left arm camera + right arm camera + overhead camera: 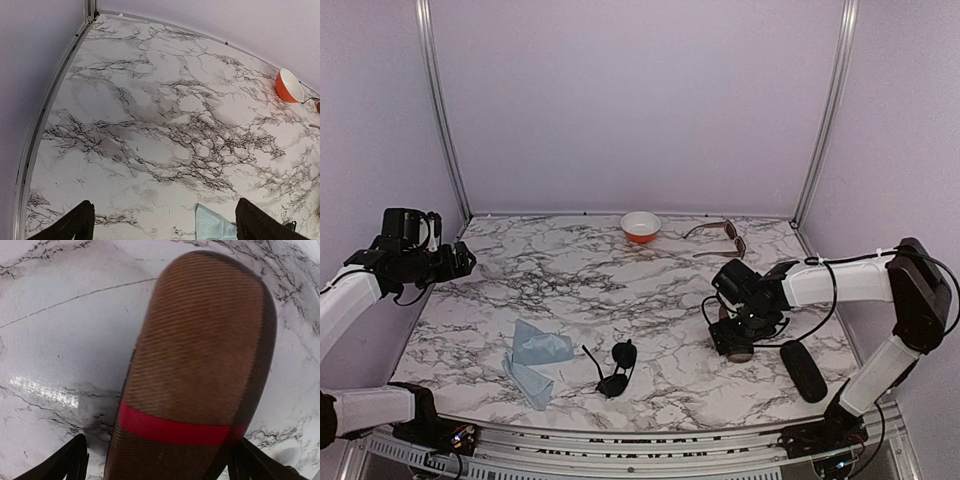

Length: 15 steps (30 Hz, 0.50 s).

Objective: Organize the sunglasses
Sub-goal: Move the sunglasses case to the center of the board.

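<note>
My right jaws apart, straddling shut brown case [200, 365] on worktop [650, 290]. Left jaws apart, off left. Black sunglasses [616, 368] front centre by cloth [535, 350]; brown sunglasses [720, 238] at back beside bowl [641, 226].

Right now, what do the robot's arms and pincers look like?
The left arm and right arm are white tubes with black joints; thin black cables loop at the wrists. The left pincer and right pincer are black, two-fingered.
</note>
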### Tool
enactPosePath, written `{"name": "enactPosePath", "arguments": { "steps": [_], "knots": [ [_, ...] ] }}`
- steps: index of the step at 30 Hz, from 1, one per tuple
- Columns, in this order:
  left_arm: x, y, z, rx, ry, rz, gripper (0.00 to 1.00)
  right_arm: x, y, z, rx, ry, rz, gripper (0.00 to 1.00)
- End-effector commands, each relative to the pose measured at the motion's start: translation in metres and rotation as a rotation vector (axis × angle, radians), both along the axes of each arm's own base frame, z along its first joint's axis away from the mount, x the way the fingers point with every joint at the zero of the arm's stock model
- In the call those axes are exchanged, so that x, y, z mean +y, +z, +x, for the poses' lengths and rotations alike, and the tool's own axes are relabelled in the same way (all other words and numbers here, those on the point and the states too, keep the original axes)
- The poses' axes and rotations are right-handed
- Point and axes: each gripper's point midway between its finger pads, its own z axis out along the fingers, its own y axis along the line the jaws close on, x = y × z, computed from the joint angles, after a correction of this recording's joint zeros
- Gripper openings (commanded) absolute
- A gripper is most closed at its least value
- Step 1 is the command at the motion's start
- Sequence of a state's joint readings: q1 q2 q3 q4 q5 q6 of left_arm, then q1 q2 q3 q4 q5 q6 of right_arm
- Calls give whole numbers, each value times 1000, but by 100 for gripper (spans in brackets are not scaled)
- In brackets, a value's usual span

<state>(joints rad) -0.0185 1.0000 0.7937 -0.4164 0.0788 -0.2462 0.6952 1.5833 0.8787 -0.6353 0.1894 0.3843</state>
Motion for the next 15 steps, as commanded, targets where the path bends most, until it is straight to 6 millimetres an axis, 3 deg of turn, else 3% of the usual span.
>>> {"name": "enactPosePath", "arguments": {
  "steps": [1,4,11,15],
  "knots": [
    [0,-6,-1,24,-1,-5,99,-5,-4,5,-16,-11,-24,92],
    [0,-7,-1,25,-2,-5,99,-4,-1,6,-34,-9,-12,88],
    [0,-8,0,31,-2,-4,99,-5,13,11,-104,-27,21,65],
    [-1,-10,0,37,-3,-7,99,6,26,15,-150,-4,100,47]
  ]
}}
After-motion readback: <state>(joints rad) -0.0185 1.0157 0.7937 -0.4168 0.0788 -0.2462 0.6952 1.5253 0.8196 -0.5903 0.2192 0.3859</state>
